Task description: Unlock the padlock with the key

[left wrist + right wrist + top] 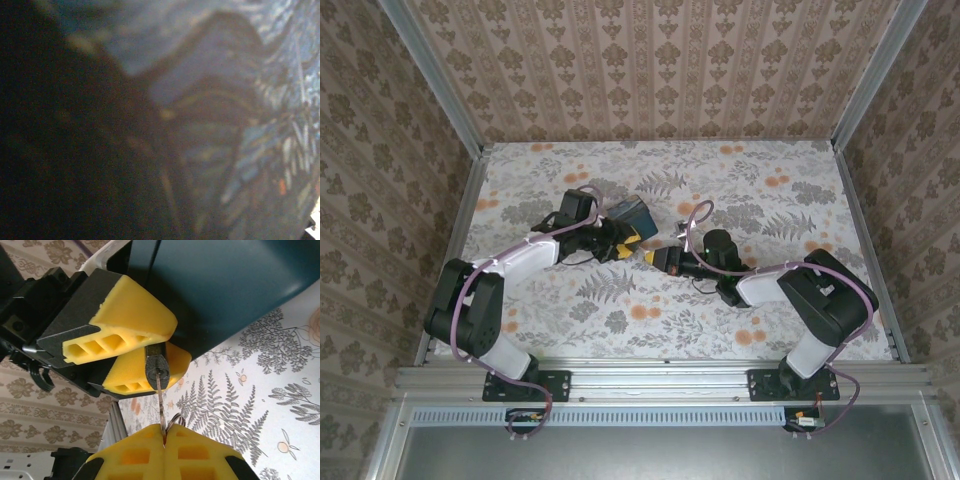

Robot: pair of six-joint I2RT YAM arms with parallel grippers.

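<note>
At the middle of the right wrist view, the padlock [156, 364] sits pinched between the two yellow pads of my left pincer [162, 346]. Its keyhole face is turned down the frame toward my right pincer [164, 437]. The lock is small and dark and looks clear of the desk [260, 405]. The dark blue tin [225, 285] is just behind it, upper right of frame.

Right pincer: closed tight on the head end of the key [160, 402], with the key ring [174, 420] poking out beside the pads.
Left pincer: narrow, gripping the padlock body from either side.

Relation that counts: the key's shank runs up the frame from my right pads into the keyhole. So the lock lies directly ahead of the right pincer, along the line of the key. The tip looks seated in the slot; how deep, I cannot tell. The shank leans a touch left of vertical, roughly in line with the lock's long axis as far as I can judge.

Top view agrees: the two pincers meet nose to nose at the centre of the desk, with the lock between them.

Judgement: the next move is a twist about the shank's own axis by the right wrist, with the left gripping firm.
Risk: sideways drift would lever the thin shank or drag the lock out of the yellow pads.
Shackle is hidden; open or closed, cannot tell.
</note>
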